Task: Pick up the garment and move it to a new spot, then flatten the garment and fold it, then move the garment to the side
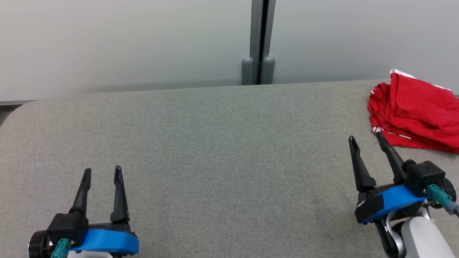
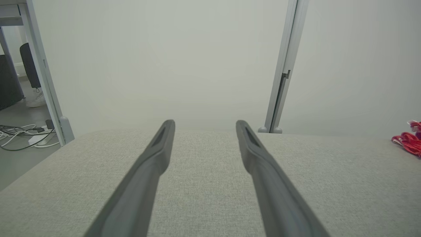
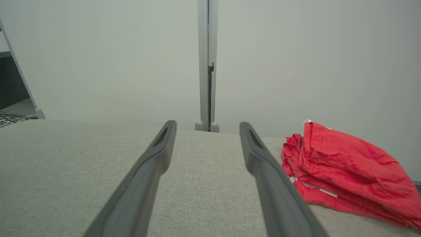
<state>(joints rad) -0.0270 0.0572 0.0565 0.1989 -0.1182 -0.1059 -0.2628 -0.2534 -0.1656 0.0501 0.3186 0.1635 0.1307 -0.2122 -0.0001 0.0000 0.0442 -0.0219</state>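
The red garment point(image 1: 416, 111) lies bunched at the grey surface's point(image 1: 215, 150) far-right edge; soft, light, limp (probably slips apart), so pinch its near folded hem. Both end effectors, left point(image 1: 102, 173) and right point(image 1: 365, 139), gape empty.

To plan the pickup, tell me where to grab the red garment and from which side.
Grip the red garment at its bunched left edge, where the folded layers stack up thick above the table. Come in low from that side with the open right gripper, probably best since it sits nearest that edge.
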